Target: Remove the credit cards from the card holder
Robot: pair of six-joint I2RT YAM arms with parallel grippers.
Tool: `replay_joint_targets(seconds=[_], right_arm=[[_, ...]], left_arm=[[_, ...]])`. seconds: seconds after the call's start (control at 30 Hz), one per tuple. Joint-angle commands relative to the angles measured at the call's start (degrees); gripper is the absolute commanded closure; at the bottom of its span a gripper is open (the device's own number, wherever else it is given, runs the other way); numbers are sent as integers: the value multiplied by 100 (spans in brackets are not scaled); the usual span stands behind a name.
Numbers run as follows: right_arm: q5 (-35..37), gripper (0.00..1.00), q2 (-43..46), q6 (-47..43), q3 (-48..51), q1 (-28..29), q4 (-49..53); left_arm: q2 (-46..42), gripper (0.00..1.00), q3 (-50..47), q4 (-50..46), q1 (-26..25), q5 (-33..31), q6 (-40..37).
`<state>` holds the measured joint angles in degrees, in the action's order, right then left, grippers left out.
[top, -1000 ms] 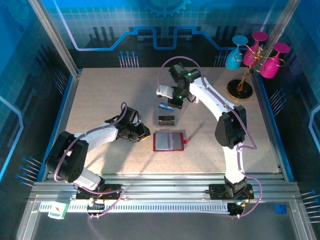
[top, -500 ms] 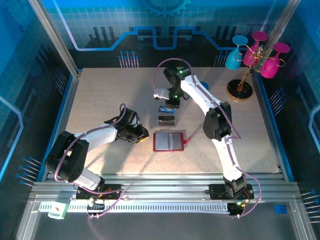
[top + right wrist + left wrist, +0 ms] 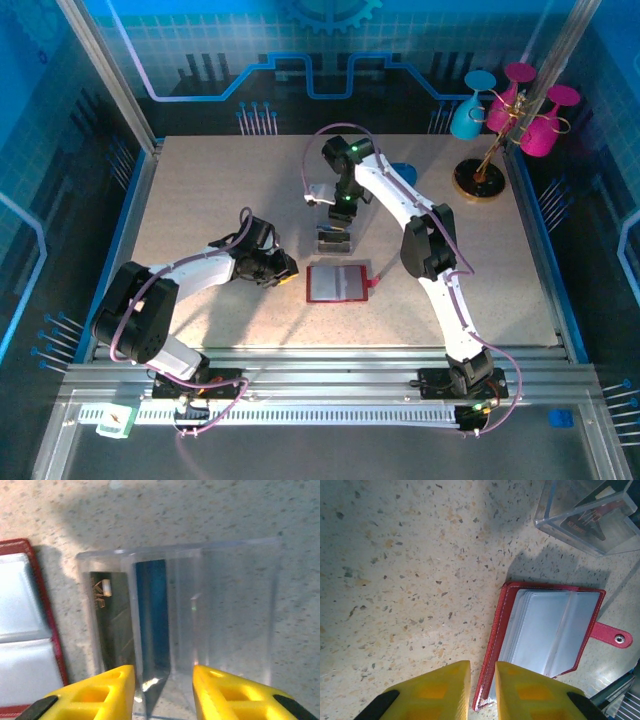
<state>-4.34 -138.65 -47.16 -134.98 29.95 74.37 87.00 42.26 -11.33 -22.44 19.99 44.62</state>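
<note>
The red card holder [image 3: 338,283] lies open on the table, its grey see-through pockets [image 3: 545,630] facing up. My left gripper [image 3: 483,690] is part open and empty, just off the holder's left edge [image 3: 287,270]. Just behind the holder stands a clear tray [image 3: 333,240]. A dark credit card [image 3: 112,625] and a blue credit card [image 3: 152,615] stand upright in its slots. Over the tray my right gripper [image 3: 164,690] hangs open, its fingers on either side of the blue card without pinching it.
A stand with pink and teal glasses [image 3: 500,130] occupies the back right corner. A blue object [image 3: 403,172] peeks out behind the right arm. The holder's snap strap [image 3: 612,635] sticks out on its right side.
My right gripper carried the blue card down and left over the clear tray, then opened and let it go in a slot. The left gripper has stayed put.
</note>
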Motion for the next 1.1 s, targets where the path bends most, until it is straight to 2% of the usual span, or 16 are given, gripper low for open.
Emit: replay_joint_targets(seconds=[0.0, 0.17, 0.23, 0.37, 0.47, 0.8, 1.07], right_arm=[[312, 63, 501, 235, 145, 54, -599], [439, 61, 1129, 463, 953, 60, -1441], [147, 60, 1189, 452, 1063, 92, -1312], [-332, 50, 1159, 322, 1280, 192, -916], [-7, 49, 1091, 412, 1542, 237, -1126], [430, 47, 1092, 479, 2100, 264, -1941], [859, 47, 1024, 401, 2101, 271, -2271]], left_arm=[[-3, 79, 0, -80, 49, 163, -106], [90, 79, 28, -19, 47, 233, -98], [109, 79, 34, -7, 45, 252, -87], [77, 79, 19, 7, 38, 252, -76], [63, 79, -2, -5, 42, 242, -75], [-16, 79, -93, -30, 39, 216, -59], [-78, 79, -217, 30, 42, 190, -15]])
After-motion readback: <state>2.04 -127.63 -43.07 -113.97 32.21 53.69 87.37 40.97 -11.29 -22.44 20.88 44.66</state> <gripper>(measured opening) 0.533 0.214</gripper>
